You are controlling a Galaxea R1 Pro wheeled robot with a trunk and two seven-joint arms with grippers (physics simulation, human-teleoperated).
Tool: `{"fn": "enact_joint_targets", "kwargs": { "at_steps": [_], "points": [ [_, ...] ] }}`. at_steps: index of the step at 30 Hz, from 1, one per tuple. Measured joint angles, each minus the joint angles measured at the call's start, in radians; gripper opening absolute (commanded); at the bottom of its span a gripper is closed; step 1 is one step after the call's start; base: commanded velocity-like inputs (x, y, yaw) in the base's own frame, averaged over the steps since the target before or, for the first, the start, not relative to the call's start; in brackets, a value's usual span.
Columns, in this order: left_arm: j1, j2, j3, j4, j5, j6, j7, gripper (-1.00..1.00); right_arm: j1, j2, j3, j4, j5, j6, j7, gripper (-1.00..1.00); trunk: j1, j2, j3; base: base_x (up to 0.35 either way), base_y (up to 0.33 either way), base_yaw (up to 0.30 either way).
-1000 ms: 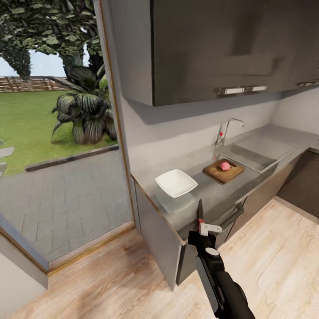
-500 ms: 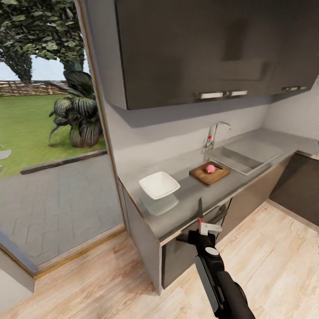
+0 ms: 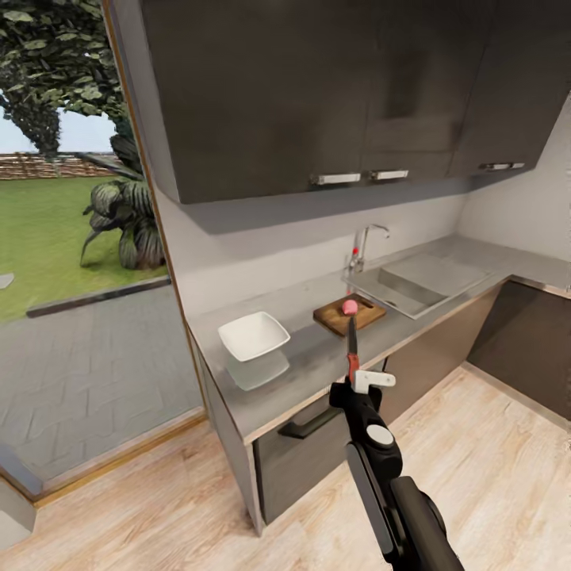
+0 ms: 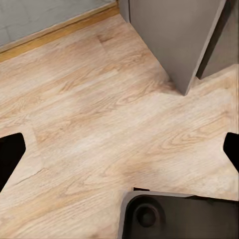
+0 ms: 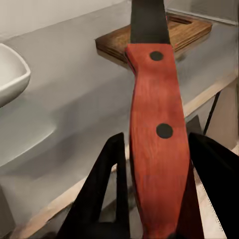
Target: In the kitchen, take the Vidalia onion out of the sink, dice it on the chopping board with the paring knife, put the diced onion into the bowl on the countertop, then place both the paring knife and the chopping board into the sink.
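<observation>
The pinkish Vidalia onion (image 3: pixel 349 306) sits on the brown chopping board (image 3: pixel 342 316) on the grey countertop (image 3: pixel 317 357), just left of the steel sink (image 3: pixel 412 285). A white bowl (image 3: pixel 254 335) stands further left on the counter. My right gripper (image 3: pixel 356 381) is shut on the paring knife (image 3: pixel 351 349), held in front of the counter edge with its dark blade pointing toward the board. In the right wrist view the red handle (image 5: pixel 154 144) lies between the dark fingers (image 5: pixel 102 184), with the board (image 5: pixel 191 32) and the bowl (image 5: pixel 10 74) beyond. My left gripper (image 4: pixel 119 152) hangs open over the floor.
Dark wall cabinets (image 3: pixel 317 87) hang over the counter. A chrome tap (image 3: pixel 361 242) rises behind the sink. Grey base cabinets with a bar handle (image 3: pixel 305 428) stand below. A glass door (image 3: pixel 71 238) to the garden is at the left. Wooden floor (image 3: pixel 492 444) lies around me.
The camera has moved, so the counter and cabinets have slid left in the picture. My right gripper has risen with the knife, whose tip now overlaps the board.
</observation>
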Motion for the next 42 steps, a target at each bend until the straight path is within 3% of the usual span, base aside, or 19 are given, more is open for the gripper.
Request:
{"fn": "enact_joint_targets", "kwargs": {
  "at_steps": [9, 16, 23, 35, 42],
  "points": [
    [-0.001, -0.003, 0.000, -0.004, 0.000, 0.000, 0.004, 1.00, 0.000, -0.001, 0.016, -0.010, 0.002, 0.001, 0.000, -1.00, 0.000, 0.000, 0.014, 0.000, -0.321, 0.052],
    [-0.001, -0.003, 0.000, 0.001, 0.002, 0.001, 0.008, 1.00, 0.000, 0.000, 0.015, -0.010, 0.004, 0.000, 0.004, -1.00, 0.000, 0.000, 0.023, 0.000, -0.313, 0.199],
    [-0.001, -0.004, 0.002, 0.023, 0.005, 0.001, 0.012, 1.00, 0.000, 0.001, 0.015, -0.010, 0.041, -0.004, 0.005, -1.00, 0.000, 0.000, 0.032, 0.000, -0.314, 0.212],
    [-0.001, -0.005, 0.002, 0.058, 0.006, 0.001, 0.012, 1.00, 0.000, 0.001, 0.018, -0.010, 0.045, -0.005, 0.006, -1.00, 0.000, 0.000, 0.047, 0.000, -0.322, 0.215],
    [-0.001, -0.005, 0.002, 0.058, 0.006, 0.001, 0.011, 1.00, 0.000, 0.001, 0.067, -0.010, 0.046, -0.006, 0.004, -1.00, 0.000, 0.000, 0.055, 0.007, -0.322, 0.215]
  ]
}}
